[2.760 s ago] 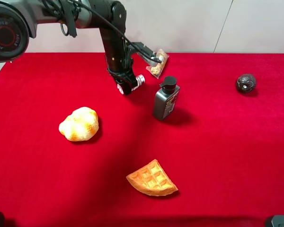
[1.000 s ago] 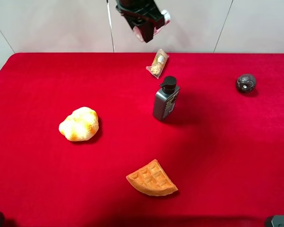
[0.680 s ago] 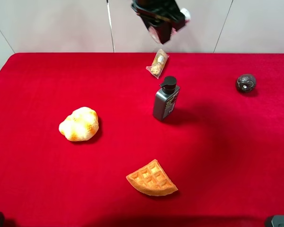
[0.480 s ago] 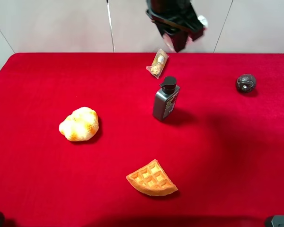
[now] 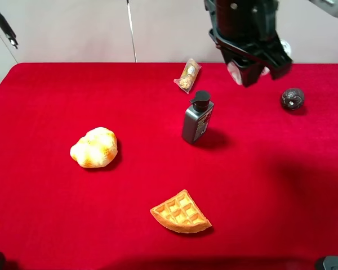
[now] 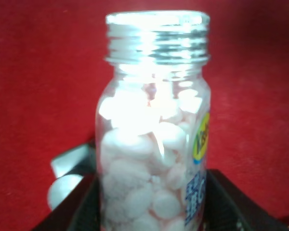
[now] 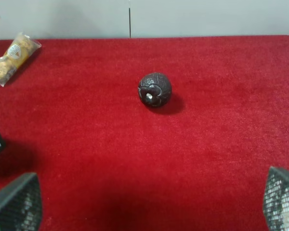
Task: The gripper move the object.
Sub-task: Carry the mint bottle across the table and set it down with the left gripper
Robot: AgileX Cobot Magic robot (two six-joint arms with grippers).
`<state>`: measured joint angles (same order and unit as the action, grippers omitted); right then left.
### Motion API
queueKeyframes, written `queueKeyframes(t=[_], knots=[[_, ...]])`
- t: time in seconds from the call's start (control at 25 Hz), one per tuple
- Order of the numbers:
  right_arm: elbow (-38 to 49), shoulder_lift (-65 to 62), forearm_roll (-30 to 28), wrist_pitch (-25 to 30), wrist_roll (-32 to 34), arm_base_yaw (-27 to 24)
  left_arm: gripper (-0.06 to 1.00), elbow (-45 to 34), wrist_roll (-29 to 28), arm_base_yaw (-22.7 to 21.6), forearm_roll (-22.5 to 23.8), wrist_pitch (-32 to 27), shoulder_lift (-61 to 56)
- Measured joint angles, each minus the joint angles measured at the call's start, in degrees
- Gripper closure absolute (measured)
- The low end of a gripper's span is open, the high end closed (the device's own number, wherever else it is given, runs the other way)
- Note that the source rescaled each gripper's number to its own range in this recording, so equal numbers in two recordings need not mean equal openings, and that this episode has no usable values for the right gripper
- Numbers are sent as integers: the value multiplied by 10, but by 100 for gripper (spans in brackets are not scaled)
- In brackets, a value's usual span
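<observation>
My left gripper (image 5: 252, 63) is shut on the small clear bottle (image 5: 232, 73) and holds it lying crosswise, high above the red table, between the dark pump bottle and the dark ball. In the left wrist view the bottle (image 6: 154, 144) fills the frame. It holds white pellets and has a screw cap and a yellow-green mark, and black fingers (image 6: 82, 207) clamp its lower part. My right gripper (image 7: 149, 204) is open and empty, high over the red cloth, its mesh-padded fingers (image 7: 17, 202) wide apart.
A dark grey pump bottle (image 5: 198, 118) stands mid-table, with a clear snack packet (image 5: 187, 75) behind it. A dark ball (image 5: 292, 98) lies at the back right and shows in the right wrist view (image 7: 155, 89). A bread roll (image 5: 94, 147) lies left and a waffle wedge (image 5: 181, 212) lies at the front.
My left gripper lifted the bottle off the table near the snack packet and carried it up and to the right. It is now high, over the space between the pump bottle and the ball.
</observation>
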<state>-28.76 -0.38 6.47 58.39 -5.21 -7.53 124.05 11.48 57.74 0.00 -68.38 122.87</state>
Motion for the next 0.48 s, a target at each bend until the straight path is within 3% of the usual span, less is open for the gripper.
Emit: queueKeyframes(t=[0.48], knots=[[0, 0, 0, 0, 0, 0, 94, -51, -38, 57, -3, 0, 0]])
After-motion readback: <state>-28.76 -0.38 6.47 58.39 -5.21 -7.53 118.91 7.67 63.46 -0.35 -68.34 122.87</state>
